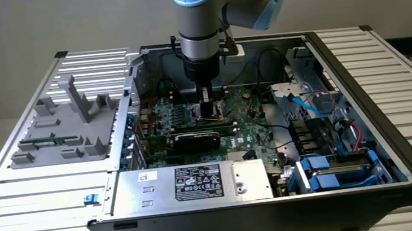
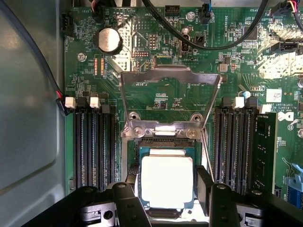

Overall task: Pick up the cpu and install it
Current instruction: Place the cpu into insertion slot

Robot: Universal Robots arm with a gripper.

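The jaws are clasping the cpu [image 2: 166, 182] over the socket [image 2: 161, 141]; pickup is looking done, while the frame [image 2: 170, 75] at twelve o'clock is lying open, unlatched.

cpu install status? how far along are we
Done: cpu picked up, clamped in the end effector. In hand: it is held low over the socket on the motherboard; I can't tell whether it's seated. Left: cpu not yet released, and the metal retention frame stands flipped open.

Slatted metal table [image 1: 399, 74] carries open computer case [image 1: 201, 225], grey fixture tray [image 1: 81, 152].
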